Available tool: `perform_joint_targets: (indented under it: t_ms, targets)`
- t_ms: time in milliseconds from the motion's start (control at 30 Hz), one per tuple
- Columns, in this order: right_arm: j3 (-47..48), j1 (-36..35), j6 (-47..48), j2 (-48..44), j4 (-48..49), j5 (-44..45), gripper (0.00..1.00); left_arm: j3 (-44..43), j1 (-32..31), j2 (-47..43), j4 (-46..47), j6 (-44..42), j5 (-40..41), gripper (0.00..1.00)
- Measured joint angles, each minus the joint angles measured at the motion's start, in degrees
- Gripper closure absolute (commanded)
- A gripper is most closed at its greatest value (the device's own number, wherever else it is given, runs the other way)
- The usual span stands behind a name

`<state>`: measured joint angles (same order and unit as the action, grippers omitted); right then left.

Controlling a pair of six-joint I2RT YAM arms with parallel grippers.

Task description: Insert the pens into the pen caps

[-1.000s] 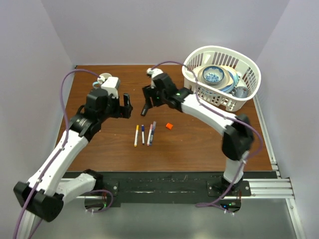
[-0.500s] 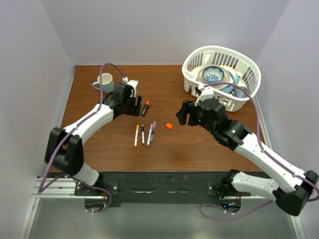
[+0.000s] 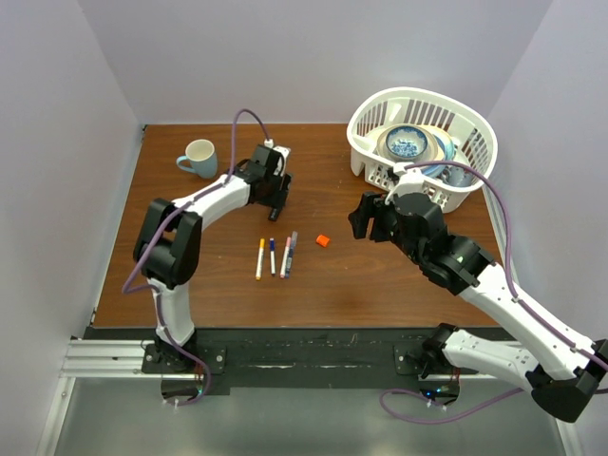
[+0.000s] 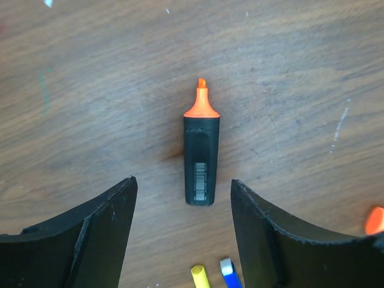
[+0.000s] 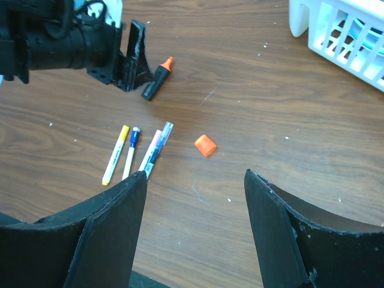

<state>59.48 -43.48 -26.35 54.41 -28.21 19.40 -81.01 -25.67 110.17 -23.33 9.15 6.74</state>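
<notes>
**Left jaws astride the uncapped highlighter, grab not made yet**

Nearest me, mid-table: a row of slim pens (image 3: 273, 256), with a loose orange cap (image 3: 323, 240) just right of them. My right gripper (image 5: 195, 174) hovers right of that cap, jaws wide and empty. That arm comes in from the near right corner, elbow bent, wrist tipped down.

Further back: the highlighter (image 4: 201, 162), black barrel, orange tip toward the far edge. My left gripper (image 4: 182, 182) is over it, jaws wide, one finger on each side and neither touching.

Plan: centre on mid-barrel, go down square, pinch across the width and leave the tip end free for the cap. If one pad lands first, it will probably skid.

Left arm is stretched from the near left corner, wrist tipped down at a slant.

Far corners: mug (image 3: 199, 157) on the left, basket (image 3: 475, 180) on the right.
</notes>
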Motion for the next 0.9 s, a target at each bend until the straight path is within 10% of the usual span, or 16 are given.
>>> perform_joint_targets:
  t_ms: [433, 900]
  targets:
    - [0.0, 0.0, 0.4, -0.2, -1.0, 1.1, 0.30, -1.6, -0.7, 7.5, 0.1, 0.3, 1.5, 0.42]
    - [0.0, 0.0, -1.3, 0.0, 0.5, -1.5, 0.30, 1.0, -1.0, 6.5, 3.5, 2.4, -0.8, 1.00]
